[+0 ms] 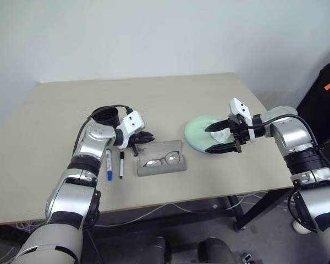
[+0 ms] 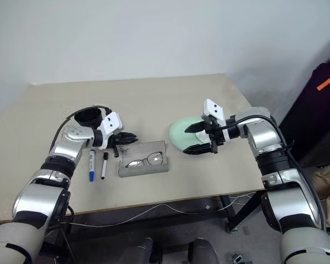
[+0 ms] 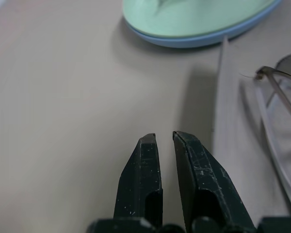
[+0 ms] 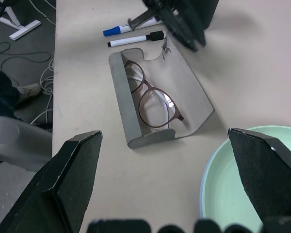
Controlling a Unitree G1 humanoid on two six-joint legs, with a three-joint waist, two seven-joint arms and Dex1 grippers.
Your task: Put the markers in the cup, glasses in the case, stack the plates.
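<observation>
**Glasses in the case, lid still open**

While the thin dark-rimmed glasses point(image 4: 153, 99) already lie inside the grey fabric-textured oblong case point(image 4: 191, 92), its lid is still open, tilted up off the beige table point(image 1: 181, 93). The left gripper point(image 1: 145, 138) sits at the case's back corner, fingers nearly together and holding nothing; closing the lid looks like the step in hand, which would call for catching the lid's edge and folding it over without snagging the frame.

The mint green plate point(image 2: 181, 132) rests on the light blue plate point(image 3: 199, 41), so stacking appears done. The right gripper point(image 2: 201, 137) hovers over them with fingers wide apart, around a crumpled white tissue point(image 1: 223, 135).

Both markers, the blue-capped marker point(image 1: 108, 165) and the black-capped marker point(image 1: 121, 164), lie on the table beside the case, near the tall black cup point(image 1: 105, 116) behind the left arm.
</observation>
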